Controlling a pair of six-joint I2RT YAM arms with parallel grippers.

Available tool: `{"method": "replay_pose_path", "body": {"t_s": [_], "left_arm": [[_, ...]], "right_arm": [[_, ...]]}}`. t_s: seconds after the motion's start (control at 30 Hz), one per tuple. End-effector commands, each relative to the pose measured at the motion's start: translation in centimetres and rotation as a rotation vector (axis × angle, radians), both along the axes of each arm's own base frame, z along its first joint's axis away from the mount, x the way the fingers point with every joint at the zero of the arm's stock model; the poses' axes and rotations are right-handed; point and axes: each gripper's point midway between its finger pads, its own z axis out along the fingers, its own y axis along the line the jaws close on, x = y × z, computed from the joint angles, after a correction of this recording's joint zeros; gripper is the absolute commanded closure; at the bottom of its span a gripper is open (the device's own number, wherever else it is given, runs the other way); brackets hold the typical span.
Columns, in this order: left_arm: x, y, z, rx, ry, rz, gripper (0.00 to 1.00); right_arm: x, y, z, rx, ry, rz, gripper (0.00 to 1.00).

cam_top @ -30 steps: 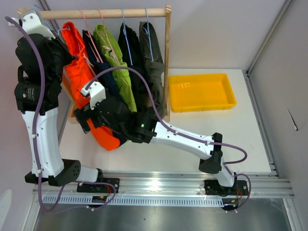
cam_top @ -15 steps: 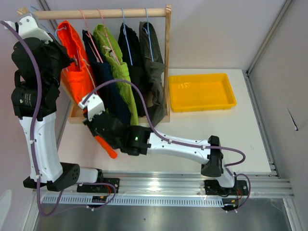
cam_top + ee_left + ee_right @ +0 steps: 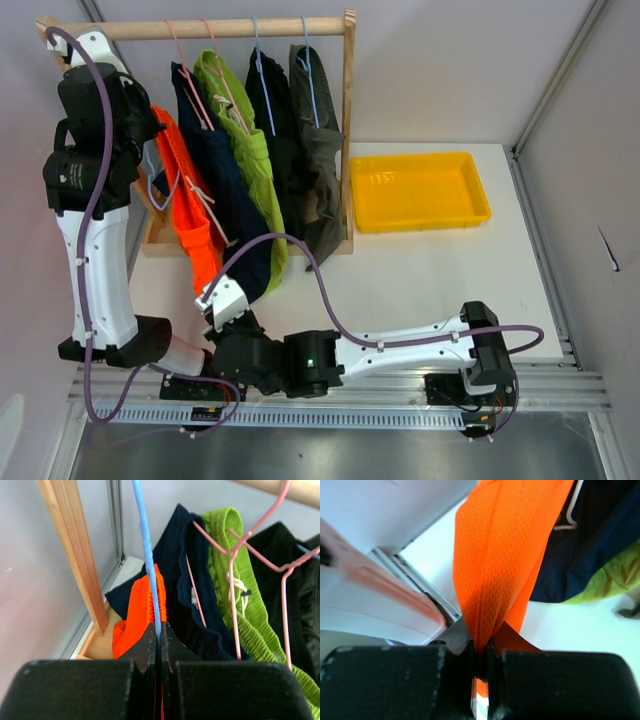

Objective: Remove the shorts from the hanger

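Grey walls, white table (image 3: 430, 270), and both arms are working the orange pair on the left side of the frame!
The wooden rack (image 3: 349, 100) stands at upper left, with a yellow tray (image 3: 420, 190) to its right. Navy shorts (image 3: 235, 215), lime shorts (image 3: 255, 160), black shorts (image 3: 272, 110) and olive-grey shorts (image 3: 320, 150) hang from its rail. The orange shorts (image 3: 190, 235) stretch downward, the right gripper (image 3: 479, 652) pinched tight on their fabric. The left gripper (image 3: 158, 630) is clamped on the blue hanger (image 3: 148, 565).

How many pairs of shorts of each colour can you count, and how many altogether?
orange shorts: 1
navy shorts: 1
green shorts: 1
black shorts: 1
olive shorts: 1
Total: 5
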Motion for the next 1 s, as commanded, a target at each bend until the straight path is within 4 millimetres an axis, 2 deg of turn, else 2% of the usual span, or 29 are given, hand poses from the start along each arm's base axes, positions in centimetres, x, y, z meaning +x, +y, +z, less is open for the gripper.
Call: {"method": "replay_pose_path", "body": {"t_s": [0.0, 0.03, 0.1, 0.13, 0.2, 0.23, 0.27, 0.3, 0.33, 0.37, 0.4, 0.47, 0.5, 0.53, 0.57, 0.6, 0.63, 0.67, 0.7, 0.73, 0.8, 0.83, 0.9, 0.93, 0.97], "left_arm": [[-0.4, -0.2, 7.8, -0.022, -0.301, -0.004, 1.00], [-0.3, -0.5, 6.5, -0.016, -0.262, -0.017, 1.00], [-1.2, -1.4, 5.9, -0.015, -0.239, -0.052, 1.00], [-2.1, -1.6, 5.6, -0.027, -0.228, -0.064, 1.00], [-2.9, -2.4, 2.7, -0.048, -0.118, -0.093, 1.00], [-3.8, -3.2, 2.1, -0.084, -0.102, -0.134, 1.00], [-4.5, -3.6, 0.7, -0.108, -0.055, -0.150, 1.00], [-4.2, -4.9, -1.7, -0.143, 0.013, -0.202, 1.00], [-4.8, -5.2, -2.2, -0.160, 0.025, -0.221, 1.00], [-6.0, -5.4, -2.2, -0.174, 0.022, -0.237, 1.00], [-6.2, -5.6, -3.3, -0.179, 0.051, -0.242, 1.00], [-7.8, -5.1, -2.9, -0.181, 0.023, -0.235, 1.00], [-8.2, -5.0, -2.7, -0.177, 0.012, -0.236, 1.00], [-8.7, -4.8, -2.3, -0.175, -0.005, -0.232, 1.00], [-9.3, -4.5, -1.7, -0.169, -0.027, -0.227, 1.00], [-9.5, -4.3, -1.4, -0.163, -0.038, -0.219, 1.00], [-9.7, -3.9, -0.4, -0.155, -0.067, -0.206, 1.00], [-9.7, -3.3, 0.0, -0.137, -0.082, -0.175, 1.00], [-9.6, -2.9, 0.3, -0.107, -0.090, -0.162, 1.00], [-9.8, -2.3, 1.6, -0.097, -0.135, -0.139, 1.00], [-10.4, -0.4, 3.0, -0.059, -0.183, -0.049, 1.00], [-10.5, 0.0, 3.9, -0.053, -0.223, -0.026, 1.00], [-11.3, 1.3, 4.9, -0.044, -0.265, 0.040, 1.00], [-11.6, 1.5, 5.2, -0.048, -0.281, 0.052, 1.00], [-11.5, 1.6, 5.5, -0.057, -0.301, 0.055, 1.00]], "right_arm": [[-1.1, -0.1, 0.4, 0.029, 0.039, 0.036, 1.00], [0.3, 0.2, 0.9, 0.040, 0.034, 0.022, 1.00], [2.0, 1.1, 1.9, 0.060, 0.020, 0.029, 1.00], [4.0, 1.4, 2.5, 0.050, -0.004, 0.028, 1.00], [6.5, 2.8, 4.6, 0.080, -0.037, 0.026, 1.00], [9.1, 4.0, 3.7, 0.036, -0.064, 0.033, 1.00], [10.5, 4.3, 7.2, 0.092, -0.086, 0.028, 1.00], [11.9, 4.7, 8.1, 0.098, -0.096, 0.025, 1.00], [13.2, 5.1, 8.8, 0.104, -0.104, 0.026, 1.00], [15.5, 5.7, 9.5, 0.113, -0.112, 0.025, 1.00], [16.4, 5.9, 9.8, 0.120, -0.112, 0.024, 1.00], [18.5, 5.9, 9.2, 0.119, -0.093, 0.014, 1.00], [18.9, 5.7, 7.8, 0.098, -0.072, 0.008, 1.00], [18.9, 5.5, 6.8, 0.085, -0.051, 0.005, 1.00], [18.3, 4.6, 8.6, 0.141, -0.037, 0.004, 1.00], [17.7, 4.2, 8.0, 0.141, -0.023, 0.004, 1.00], [16.9, 3.7, 3.4, 0.052, 0.011, 0.005, 1.00], [16.0, 3.2, 3.6, 0.079, 0.003, 0.002, 1.00], [13.9, 1.2, 6.1, 0.125, -0.015, -0.019, 1.00], [12.8, 0.0, 2.2, 0.046, -0.006, -0.029, 1.00], [11.1, -3.0, 2.7, 0.053, -0.041, -0.099, 1.00], [8.5, -5.1, 3.2, 0.051, -0.054, -0.084, 1.00], [7.3, -8.5, 4.3, 0.040, -0.097, -0.156, 1.00], [5.7, -10.5, 5.8, 0.065, -0.105, -0.146, 1.00], [5.3, -12.0, 6.2, 0.049, -0.113, -0.159, 1.00]]}}
